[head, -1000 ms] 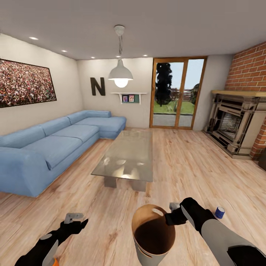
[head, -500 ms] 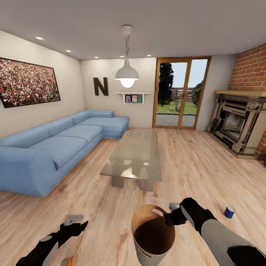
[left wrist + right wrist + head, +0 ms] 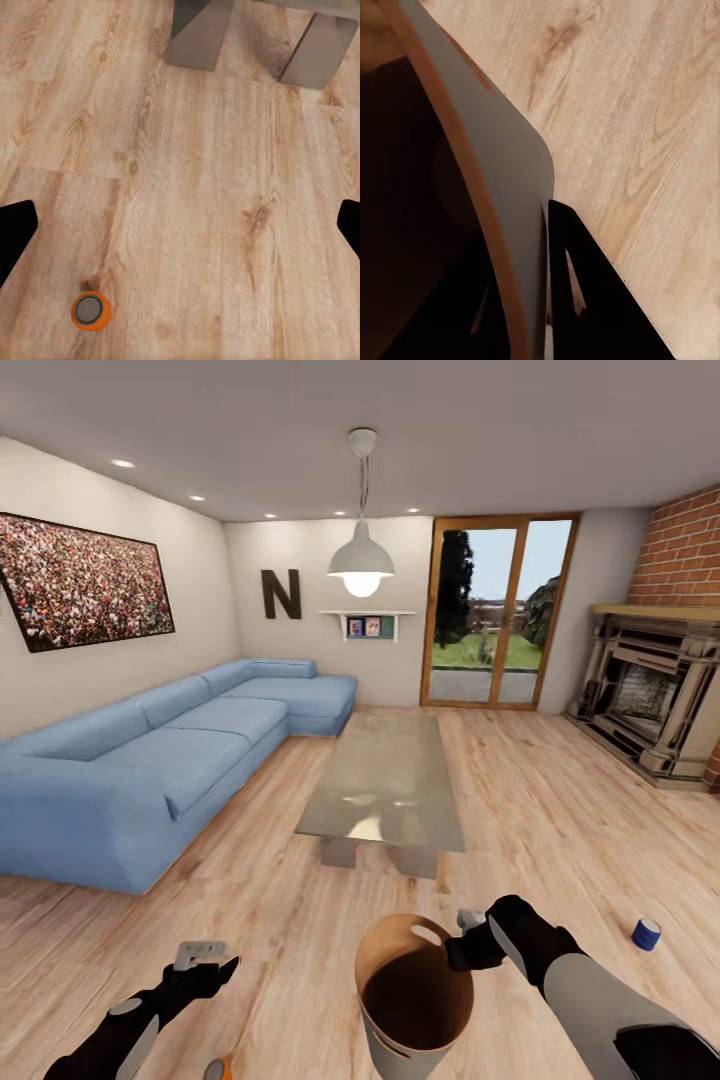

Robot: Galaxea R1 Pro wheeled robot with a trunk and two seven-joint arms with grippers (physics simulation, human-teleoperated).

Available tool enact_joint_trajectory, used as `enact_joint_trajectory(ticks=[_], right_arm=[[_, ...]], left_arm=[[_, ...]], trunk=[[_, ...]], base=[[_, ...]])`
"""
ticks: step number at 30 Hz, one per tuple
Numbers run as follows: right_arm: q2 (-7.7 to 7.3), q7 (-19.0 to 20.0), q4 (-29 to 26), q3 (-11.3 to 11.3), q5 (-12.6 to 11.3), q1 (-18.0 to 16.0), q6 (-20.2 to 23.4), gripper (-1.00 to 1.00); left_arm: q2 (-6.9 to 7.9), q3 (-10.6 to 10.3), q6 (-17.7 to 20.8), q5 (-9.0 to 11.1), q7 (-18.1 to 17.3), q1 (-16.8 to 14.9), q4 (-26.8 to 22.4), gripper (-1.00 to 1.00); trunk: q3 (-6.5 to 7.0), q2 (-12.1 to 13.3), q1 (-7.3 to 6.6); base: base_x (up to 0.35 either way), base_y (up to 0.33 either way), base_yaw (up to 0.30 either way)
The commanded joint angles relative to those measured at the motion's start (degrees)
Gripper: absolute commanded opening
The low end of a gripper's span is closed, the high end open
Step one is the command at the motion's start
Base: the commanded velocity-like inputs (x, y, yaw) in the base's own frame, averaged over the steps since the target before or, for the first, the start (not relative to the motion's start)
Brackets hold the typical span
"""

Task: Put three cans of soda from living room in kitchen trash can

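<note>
One blue corner sofa [image 3: 150,760] occupies the 9 o'clock side of the living room. One glass-topped coffee table [image 3: 385,780] stands at centre on two grey legs. One fireplace [image 3: 650,700] sits at 3 o'clock below red brick.

One tash can [image 3: 415,1000] at 6 o'clock: round, tapered, grey outside, tan-brown inside, one slot cut-out visible near the far rim. The right gripper [image 3: 468,935] clamps the rim at the can's 2 o'clock; in the right wrist view, one finger [image 3: 585,300] lies outside the grey wall [image 3: 502,187], one inside.

Two soda cans counted. One blue can [image 3: 646,933] stands on the floor at 4 o'clock. One orange can [image 3: 91,310], grey top, upright, lies at 7 o'clock. The left gripper [image 3: 200,957] hangs above the floor, fingers spread wide, holding nothing.
</note>
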Motion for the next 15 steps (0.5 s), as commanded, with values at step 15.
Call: enact_joint_trajectory(ticks=[15], right_arm=[[0.29, 0.4, 0.0, -0.3, -1.1, 0.0, 0.3, -1.00]], left_arm=[[-0.16, -0.3, -1.0, -0.2, 0.0, 0.0, -0.3, 1.00]], trunk=[[0.01, 0.0, 0.00]], base=[[0.003, 0.191, 0.000]])
